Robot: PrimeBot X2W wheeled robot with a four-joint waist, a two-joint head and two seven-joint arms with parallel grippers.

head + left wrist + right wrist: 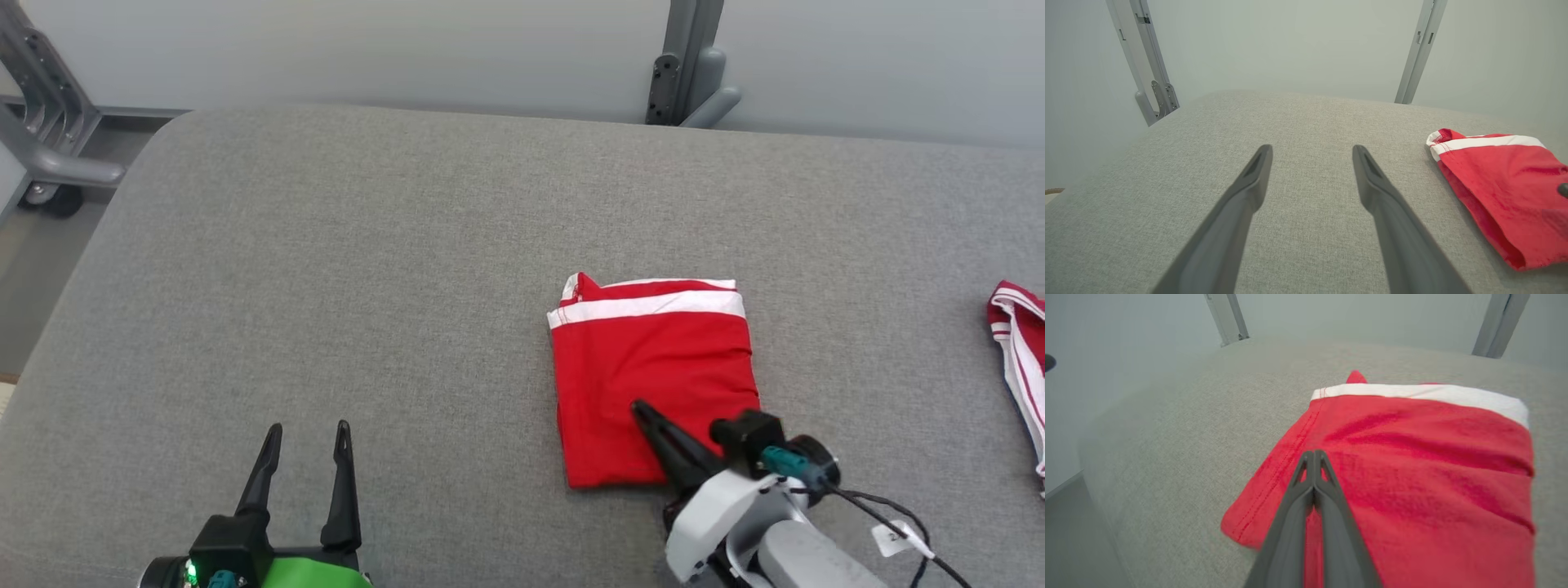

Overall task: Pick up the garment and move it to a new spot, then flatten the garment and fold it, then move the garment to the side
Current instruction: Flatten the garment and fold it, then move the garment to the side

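At the far left I see a grey metal frame standing on the floor beyond the corner of the counter, which is covered in grey woven fabric.

My left end effector sits at the near left, above bare counter. Its two dark fingers are spread wide apart and there is nothing between them. The left wrist view confirms it: the left end effector points out over plain grey fabric, with the garment well off to its right.

Right of centre lies the garment, red with a white band along its far edge. It is folded into a compact, roughly square packet and rests flat on the counter. One small red corner sticks out past the band at the far left.

My right end effector comes in from the near right, angled toward the far left. Its fingers are pressed together tip to tip. In the right wrist view the right end effector lies over the near left part of the garment, close to its left hem. I cannot tell whether the tips press on the cloth or sit just above it.

A black cable trails from that wrist toward the near right.

Behind the counter a grey post stands against the wall.

At the far right edge lies a second red and white garment, unfolded and well apart from the first.
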